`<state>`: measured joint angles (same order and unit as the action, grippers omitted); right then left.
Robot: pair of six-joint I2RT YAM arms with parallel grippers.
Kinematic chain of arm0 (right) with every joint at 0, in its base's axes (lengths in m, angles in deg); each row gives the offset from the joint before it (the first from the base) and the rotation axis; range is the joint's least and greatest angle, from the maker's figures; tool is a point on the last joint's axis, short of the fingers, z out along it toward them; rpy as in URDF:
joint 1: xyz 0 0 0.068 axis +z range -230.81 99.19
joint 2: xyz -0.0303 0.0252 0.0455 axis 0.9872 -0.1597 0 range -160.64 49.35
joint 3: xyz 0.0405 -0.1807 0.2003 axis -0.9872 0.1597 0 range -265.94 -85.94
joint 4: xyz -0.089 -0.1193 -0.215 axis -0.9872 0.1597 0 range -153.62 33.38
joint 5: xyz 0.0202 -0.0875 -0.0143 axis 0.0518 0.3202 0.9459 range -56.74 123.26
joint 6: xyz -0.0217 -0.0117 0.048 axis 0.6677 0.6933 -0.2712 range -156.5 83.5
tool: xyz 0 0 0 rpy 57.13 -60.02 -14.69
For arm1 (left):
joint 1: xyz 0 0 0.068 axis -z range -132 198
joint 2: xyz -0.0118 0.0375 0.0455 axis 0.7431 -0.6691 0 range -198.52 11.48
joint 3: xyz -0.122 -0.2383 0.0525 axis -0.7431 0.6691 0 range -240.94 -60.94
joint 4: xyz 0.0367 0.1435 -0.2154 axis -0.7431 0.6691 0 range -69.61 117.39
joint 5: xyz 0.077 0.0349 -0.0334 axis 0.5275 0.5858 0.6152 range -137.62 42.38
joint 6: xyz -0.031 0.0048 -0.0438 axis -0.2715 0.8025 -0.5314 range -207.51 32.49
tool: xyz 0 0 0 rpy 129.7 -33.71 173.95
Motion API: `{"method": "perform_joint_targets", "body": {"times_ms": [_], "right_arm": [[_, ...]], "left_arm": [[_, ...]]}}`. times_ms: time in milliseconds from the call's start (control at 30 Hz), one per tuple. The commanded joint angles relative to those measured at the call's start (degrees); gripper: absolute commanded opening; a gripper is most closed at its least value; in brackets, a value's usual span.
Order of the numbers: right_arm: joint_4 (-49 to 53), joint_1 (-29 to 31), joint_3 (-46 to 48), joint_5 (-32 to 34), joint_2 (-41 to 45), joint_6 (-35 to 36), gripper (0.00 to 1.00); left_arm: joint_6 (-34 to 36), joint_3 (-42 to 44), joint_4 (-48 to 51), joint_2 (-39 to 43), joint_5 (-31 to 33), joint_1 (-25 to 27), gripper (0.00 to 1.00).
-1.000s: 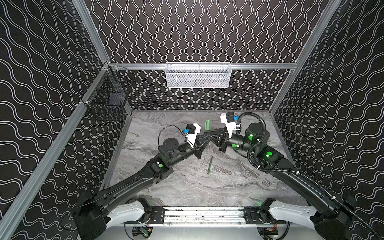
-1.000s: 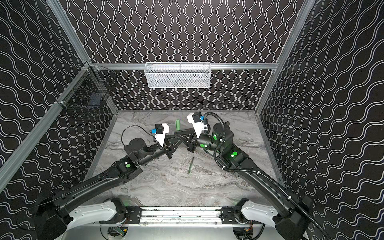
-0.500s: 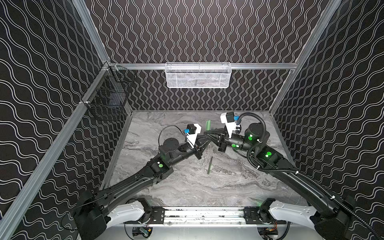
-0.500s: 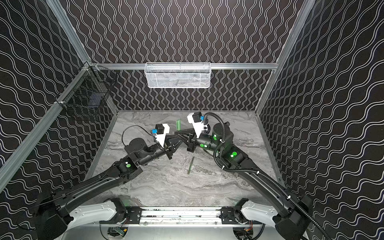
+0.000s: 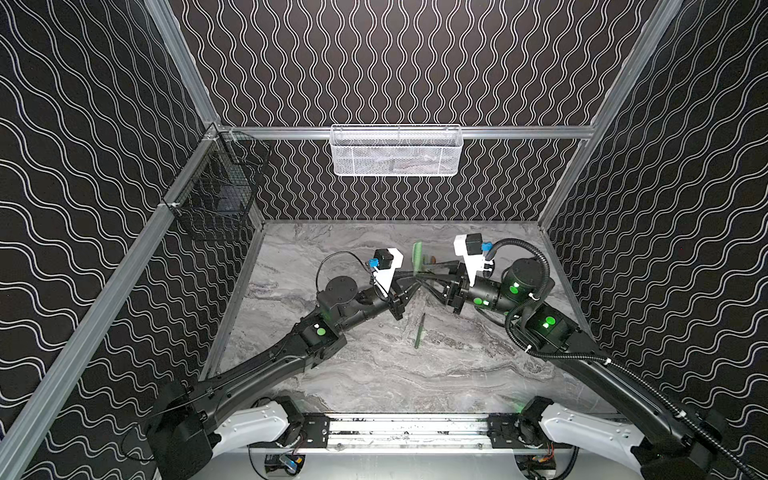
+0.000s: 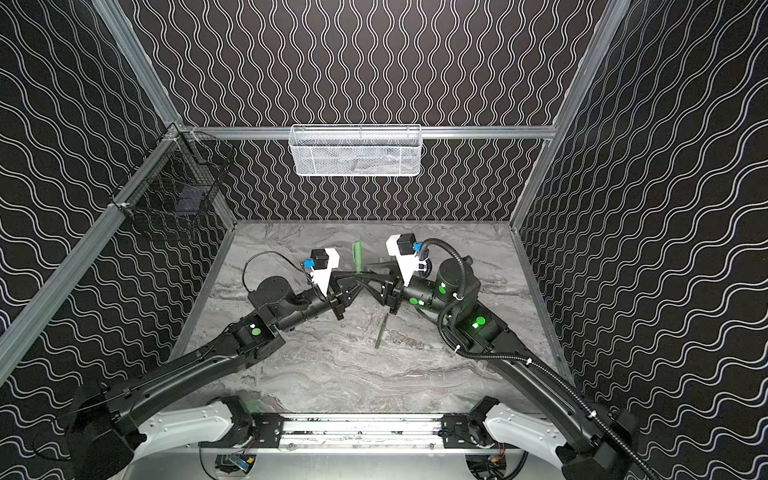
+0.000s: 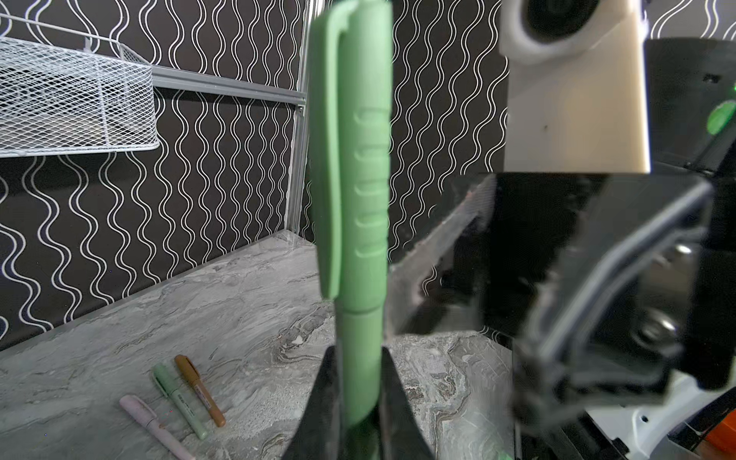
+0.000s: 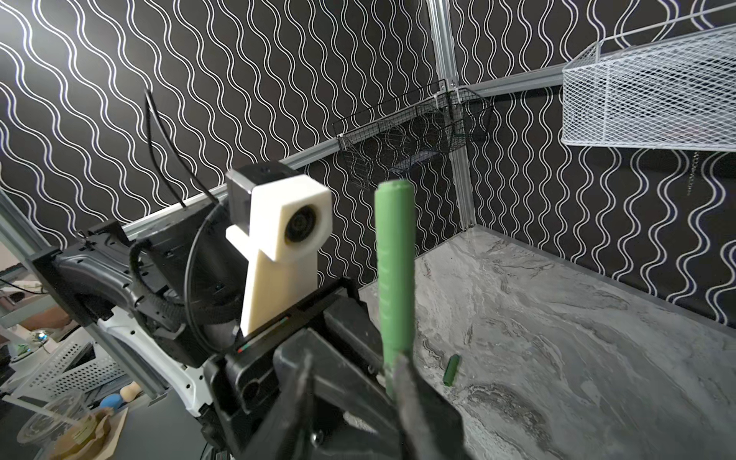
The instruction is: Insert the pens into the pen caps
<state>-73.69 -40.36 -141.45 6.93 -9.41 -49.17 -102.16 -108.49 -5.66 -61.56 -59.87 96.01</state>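
above marbled worktop [image 5: 374, 374], holding capped green pen [image 7: 354, 219] upright in clenched left claw [image 7: 358, 354] to present its top to parted right claw [image 5: 422, 277]

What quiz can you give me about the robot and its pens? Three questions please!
1. True or false: the left claw holds a capped green pen upright.
2. Which pen lies between the pink pen and the orange-brown pen? A) dark green B) pale green C) black
3. Fill in: the loose dark green cap lies on the ___.
Key: 1 true; 2 B, the pale green pen; 3 table.
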Motion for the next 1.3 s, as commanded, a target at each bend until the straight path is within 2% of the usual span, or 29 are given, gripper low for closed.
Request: {"method": "perform_joint_targets", "body": {"times_ms": [0,167,300,400,433,467,567,667,800,867,967,1100,1167,1267], "right_arm": [[1.4,0.0,0.2,5.0,0.3,3.0,0.52],[1.9,0.0,-0.9,8.0,-1.2,6.5,0.69],[2.5,0.0,-3.2,6.3,-2.9,6.9,0.65],[3.1,0.0,-5.1,2.5,-4.8,6.5,0.53],[3.4,0.0,-5.8,1.1,-5.7,6.1,0.45],[3.3,0.0,-6.3,0.0,-6.1,5.8,0.33],[2.2,0.0,-6.5,-1.9,-6.7,4.4,0.11],[1.3,0.0,-6.1,-3.0,-6.7,3.5,0.0],[0.3,0.0,-5.7,-3.1,-6.3,2.6,0.0],[0.4,0.1,-6.0,-2.0,-6.4,2.4,0.0],[-1.1,0.0,-5.8,1.8,-6.8,1.5,0.0],[-2.2,-0.1,-7.8,8.7,-8.5,1.2,0.0],[-2.4,-0.5,-9.7,10.6,-9.8,1.1,0.0],[-2.3,-2.8,-12.8,12.1,-12.7,-0.3,0.0]], "left_arm": [[0.3,0.0,-2.5,0.0,-0.9,0.0,0.0],[0.2,0.2,-3.0,0.0,-1.5,0.0,0.0],[0.3,0.3,-3.0,0.0,-1.5,0.0,0.0],[0.2,0.1,-2.9,-0.3,-1.9,0.0,0.0],[0.3,0.0,-2.8,-0.3,-2.0,0.0,0.0],[0.3,0.0,-2.8,-0.3,-2.0,0.0,0.0],[0.3,0.1,-2.7,-0.1,-1.9,0.0,0.0],[0.5,0.1,-2.6,0.1,-1.6,0.0,0.0],[0.1,-0.2,-2.0,-0.1,-1.0,0.0,0.0],[-0.3,-0.3,-1.5,-0.2,-0.1,0.0,0.18],[-0.5,-0.3,-0.9,0.3,1.2,0.0,0.56],[-0.5,0.4,-0.7,1.2,4.5,0.0,0.88],[-0.4,0.5,-0.1,1.7,5.9,0.0,0.93],[-0.5,0.6,1.6,2.7,11.3,0.1,0.94]]}}
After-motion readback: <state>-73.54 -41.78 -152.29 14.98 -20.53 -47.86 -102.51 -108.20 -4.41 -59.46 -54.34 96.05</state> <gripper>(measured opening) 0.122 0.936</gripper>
